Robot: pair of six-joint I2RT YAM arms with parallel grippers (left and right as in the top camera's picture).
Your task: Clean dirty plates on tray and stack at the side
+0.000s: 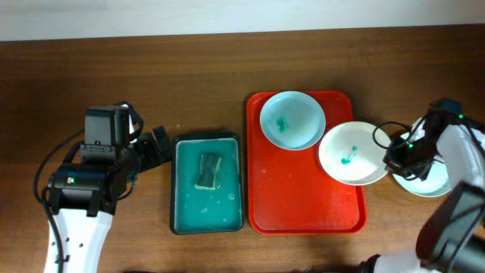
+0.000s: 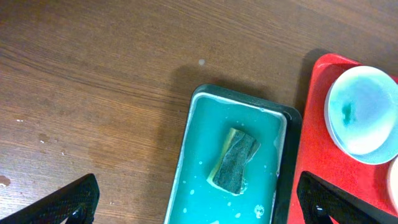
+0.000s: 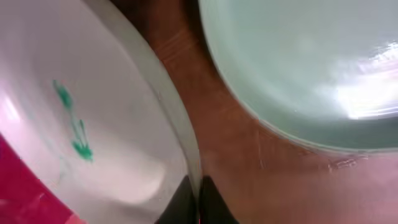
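The red tray point(image 1: 303, 205) holds a pale-blue plate point(image 1: 292, 120) with a teal smear at its back; the plate also shows in the left wrist view point(image 2: 364, 115). A white plate point(image 1: 350, 153) with a teal smear hangs over the tray's right rim. My right gripper point(image 1: 394, 155) is shut on that plate's right rim; the wrist view shows the fingers point(image 3: 198, 198) pinching the rim of the white plate point(image 3: 93, 124). A third pale plate point(image 1: 424, 180) lies on the table to the right and shows in the right wrist view point(image 3: 311, 62). My left gripper point(image 2: 199, 202) is open and empty above the table just left of the basin.
A dark teal basin point(image 1: 208, 183) with soapy water and a sponge point(image 1: 208, 171) stands left of the tray; the sponge also shows in the left wrist view point(image 2: 235, 160). Bare wooden table lies around them.
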